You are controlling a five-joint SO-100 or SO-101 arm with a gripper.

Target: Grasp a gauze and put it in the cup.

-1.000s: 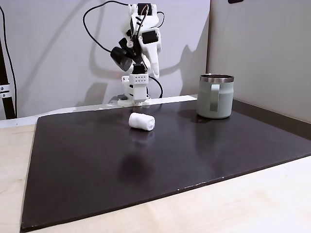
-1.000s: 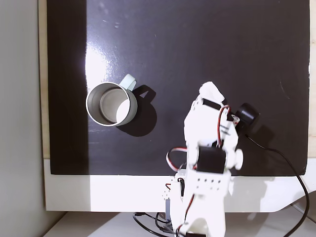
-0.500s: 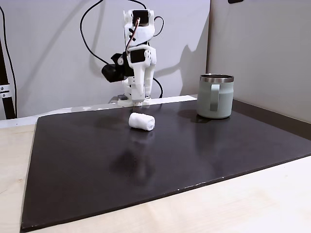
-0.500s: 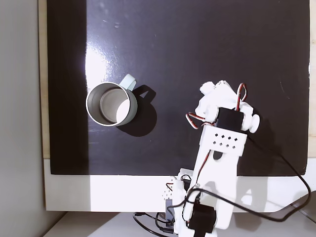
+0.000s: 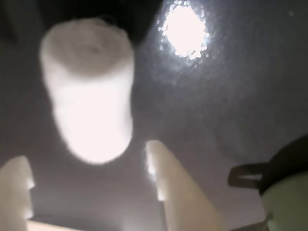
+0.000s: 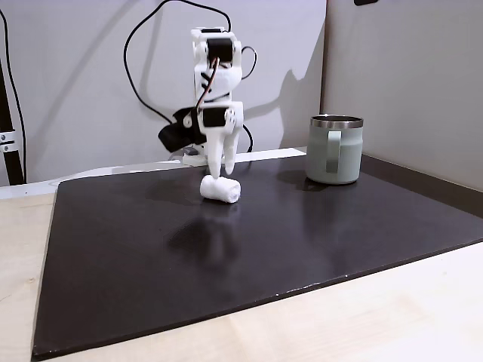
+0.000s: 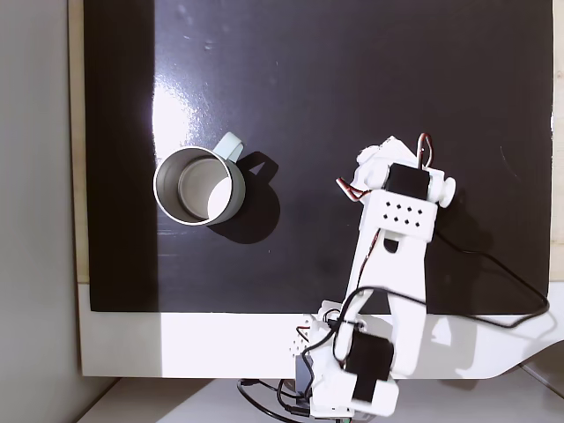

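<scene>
Dark matting covers the pale worktop (image 6: 423, 302), and on it lie one gauze (image 5: 89, 86) roll and one cup (image 6: 334, 149), well apart. In the wrist view the fingers (image 5: 166, 183) stand spread apart, empty, with the gauze lying on the mat just beyond their tips. In a fixed view the gripper (image 6: 219, 172) hangs directly above the gauze (image 6: 219, 188), left of the cup.

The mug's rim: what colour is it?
Shiny steel-grey rim on the sage-green mug, clearest in a fixed view.
</scene>
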